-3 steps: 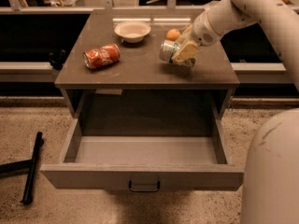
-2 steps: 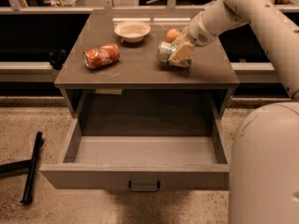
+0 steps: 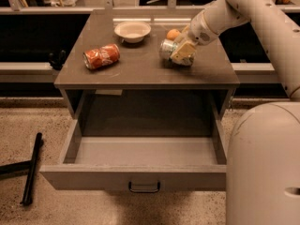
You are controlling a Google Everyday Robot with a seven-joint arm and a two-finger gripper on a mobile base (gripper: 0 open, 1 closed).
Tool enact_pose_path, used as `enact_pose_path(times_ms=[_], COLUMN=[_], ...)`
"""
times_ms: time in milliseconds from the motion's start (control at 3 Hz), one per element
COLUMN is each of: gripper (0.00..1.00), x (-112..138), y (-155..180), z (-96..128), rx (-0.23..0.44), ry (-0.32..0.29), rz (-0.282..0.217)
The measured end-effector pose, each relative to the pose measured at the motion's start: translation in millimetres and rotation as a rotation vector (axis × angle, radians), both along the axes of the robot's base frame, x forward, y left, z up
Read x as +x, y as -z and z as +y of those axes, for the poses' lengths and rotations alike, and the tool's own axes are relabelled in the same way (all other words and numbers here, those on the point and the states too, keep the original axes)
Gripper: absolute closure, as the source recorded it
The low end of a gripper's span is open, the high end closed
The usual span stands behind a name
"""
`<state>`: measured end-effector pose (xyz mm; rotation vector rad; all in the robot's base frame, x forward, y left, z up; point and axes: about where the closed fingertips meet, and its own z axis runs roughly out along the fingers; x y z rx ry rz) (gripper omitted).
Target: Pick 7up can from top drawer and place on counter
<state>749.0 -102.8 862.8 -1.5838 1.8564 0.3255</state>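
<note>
- The light is dim, warm and amber, coming from above. The counter (image 3: 140, 71) carries pale glare along its far edge.
- The end effector (image 3: 179, 54), at the counter's right rear and opening at the can (image 3: 165, 48), throws a short dark shadow beneath itself.
- Deep shadow fills the cavity behind the open drawer (image 3: 140, 177).
- The whole view is soft and grainy.

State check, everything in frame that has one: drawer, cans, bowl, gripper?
top drawer: pulled open, nothing visible inside
7up can: out of the drawer, on its side at the counter, right side
gripper: at the 7up can, low over the counter
red-orange soda can: lying on its side, counter's left
bowl: upright, looks empty
</note>
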Motion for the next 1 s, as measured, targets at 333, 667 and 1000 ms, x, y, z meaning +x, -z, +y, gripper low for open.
enact_pose_path(times_ms=[333,667,1000], gripper=[0.0,0.0,0.0], x=[-9.5,-20.6,-37.2], y=[-19.6,-39.7,-57.8], z=[-13.4,-37.7,-87.0], rx=[-0.011,-0.01,-0.037], ry=[-0.004,0.021,0.084], rz=[-0.037,-0.07,-0.112])
